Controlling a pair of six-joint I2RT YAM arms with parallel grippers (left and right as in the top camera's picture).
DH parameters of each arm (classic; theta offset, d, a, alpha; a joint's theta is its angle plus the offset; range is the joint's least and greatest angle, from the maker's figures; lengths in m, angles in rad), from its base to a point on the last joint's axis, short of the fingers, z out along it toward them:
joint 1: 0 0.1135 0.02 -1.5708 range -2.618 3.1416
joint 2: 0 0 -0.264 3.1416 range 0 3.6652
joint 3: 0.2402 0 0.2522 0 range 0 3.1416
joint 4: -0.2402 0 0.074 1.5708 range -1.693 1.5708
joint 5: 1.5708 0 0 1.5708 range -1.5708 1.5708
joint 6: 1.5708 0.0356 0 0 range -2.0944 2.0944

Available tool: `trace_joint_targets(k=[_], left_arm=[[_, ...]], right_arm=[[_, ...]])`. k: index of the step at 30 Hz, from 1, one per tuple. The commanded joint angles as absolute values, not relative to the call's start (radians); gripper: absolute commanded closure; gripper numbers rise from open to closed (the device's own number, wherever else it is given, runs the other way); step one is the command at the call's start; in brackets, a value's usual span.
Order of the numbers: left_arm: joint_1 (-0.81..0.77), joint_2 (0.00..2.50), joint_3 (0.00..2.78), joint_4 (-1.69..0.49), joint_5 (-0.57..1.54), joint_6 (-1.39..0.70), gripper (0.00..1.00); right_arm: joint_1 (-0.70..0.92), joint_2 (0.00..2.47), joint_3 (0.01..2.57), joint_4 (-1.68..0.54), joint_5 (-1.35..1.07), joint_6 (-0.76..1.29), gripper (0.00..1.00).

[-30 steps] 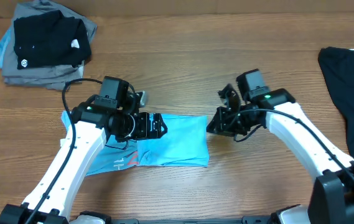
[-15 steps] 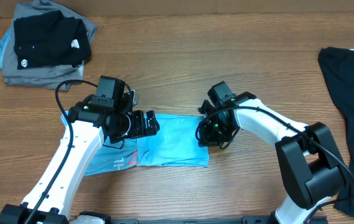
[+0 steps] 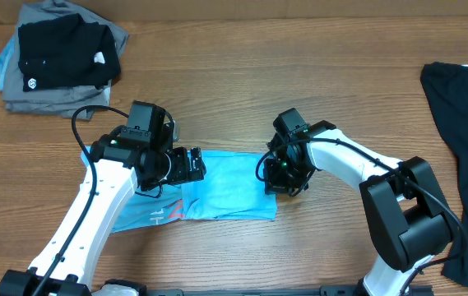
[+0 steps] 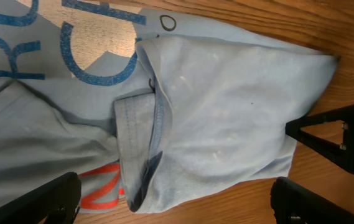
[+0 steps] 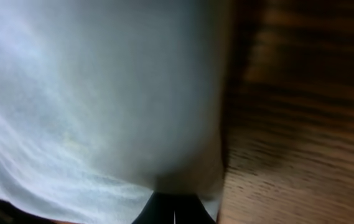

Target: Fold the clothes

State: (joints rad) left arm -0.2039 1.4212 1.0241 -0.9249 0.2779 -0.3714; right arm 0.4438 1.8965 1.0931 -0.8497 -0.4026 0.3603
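**Watch the right edge of the T-shirt (image 3: 229, 193): a bad pinch there can spoil the fold.**

Overhead, the T-shirt lies partly folded on the table (image 3: 299, 74). The left jaws hang over its upper left part and the right jaws are down at its right edge. In the left wrist view, the left jaws stand wide apart and hold nothing. Between them a folded hem (image 4: 140, 149) is bunched in the middle of the T-shirt. I think that closing here would take this lump and drag the layers crooked. In the right wrist view, the cloth is very close and fills the left part of the picture. The right jaws are closed, but you cannot tell what they hold. If they catch only one layer, or press on the table, lifting may open the fold.
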Motion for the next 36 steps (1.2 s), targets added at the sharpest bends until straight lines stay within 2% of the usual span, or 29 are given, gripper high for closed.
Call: trace_joint_targets(k=[1, 11, 21, 26, 29, 31, 33, 34, 36], left_arm=[[-0.195, 1.417, 1.045, -0.941, 0.251, -0.370, 0.00], [-0.195, 1.417, 1.045, -0.952, 0.251, -0.359, 0.00], [-0.191, 1.417, 1.045, -0.960, 0.199, -0.334, 0.00], [-0.112, 1.417, 1.045, -0.986, 0.178, -0.330, 0.00], [-0.041, 1.420, 1.045, -0.978, 0.220, -0.249, 0.00], [0.002, 1.427, 1.045, -0.978, 0.311, -0.167, 0.00], [0.026, 1.439, 1.044, -0.984, 0.361, -0.130, 0.00], [0.036, 1.449, 1.043, -0.991, 0.348, -0.130, 0.00], [0.059, 1.477, 1.042, -0.994, 0.305, -0.137, 0.00]], right_arm=[[0.387, 1.994, 1.024, -0.884, -0.086, 0.450, 0.96], [0.156, 1.993, 1.036, -0.952, -0.018, 0.446, 0.96], [-0.042, 1.938, 1.160, -1.060, -0.007, 0.455, 0.96], [-0.105, 1.864, 1.232, -1.150, -0.033, 0.472, 0.96], [-0.104, 1.810, 1.264, -1.208, -0.038, 0.472, 0.94], [-0.101, 1.771, 1.281, -1.243, -0.063, 0.459, 0.81], [-0.101, 1.742, 1.289, -1.261, -0.121, 0.418, 0.48], [-0.101, 1.726, 1.291, -1.268, -0.163, 0.395, 0.01], [-0.101, 1.703, 1.291, -1.282, -0.240, 0.351, 0.00]])
